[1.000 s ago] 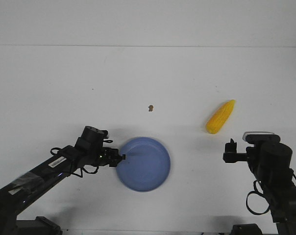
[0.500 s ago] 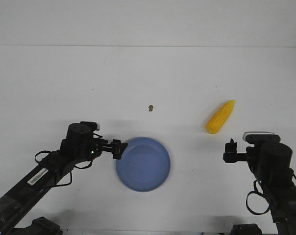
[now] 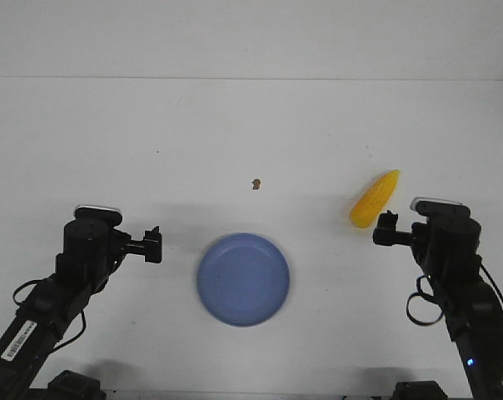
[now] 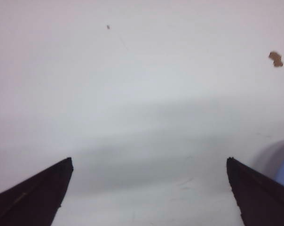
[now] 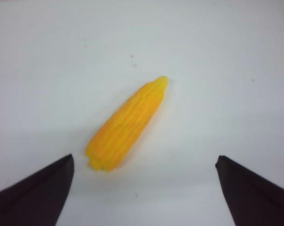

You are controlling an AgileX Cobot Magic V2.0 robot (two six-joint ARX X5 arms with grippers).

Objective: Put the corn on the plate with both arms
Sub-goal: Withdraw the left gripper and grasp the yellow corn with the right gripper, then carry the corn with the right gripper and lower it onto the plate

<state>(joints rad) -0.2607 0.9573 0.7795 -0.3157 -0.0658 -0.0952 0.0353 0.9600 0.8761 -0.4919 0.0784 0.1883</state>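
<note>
Since a second ago the left gripper (image 3: 154, 244) has drawn back from the plate (image 3: 243, 279), jaws spread, empty; right gripper (image 3: 386, 227), jaws apart, now faces the corn (image 5: 127, 123) on the table; likely light, stiff, slick; grip mid-cob.

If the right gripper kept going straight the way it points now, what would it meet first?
Most likely the corn: in the right wrist view it lies on the table just ahead of the open right gripper, slightly off centre. Depth is unclear, so it might pass above it.
</note>
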